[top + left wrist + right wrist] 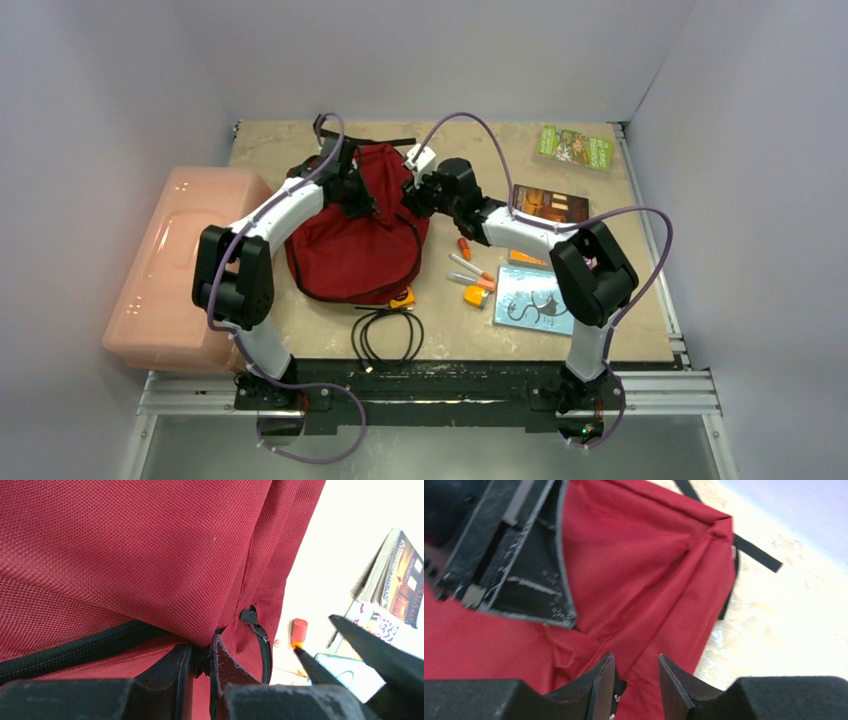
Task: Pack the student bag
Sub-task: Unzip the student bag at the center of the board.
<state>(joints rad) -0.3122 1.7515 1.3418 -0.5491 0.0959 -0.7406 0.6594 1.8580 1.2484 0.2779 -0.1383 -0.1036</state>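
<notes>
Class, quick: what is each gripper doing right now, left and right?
Left gripper: closed, pinching a fold of the dark red fabric backpack.
Right gripper: open at the backpack, gripping nothing.

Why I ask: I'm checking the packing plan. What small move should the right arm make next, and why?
Probably shift the right gripper to the black zipper pull and close on it. The left gripper pinches fabric of the student bag beside its closed zipper, and the right jaws stand apart.
</notes>
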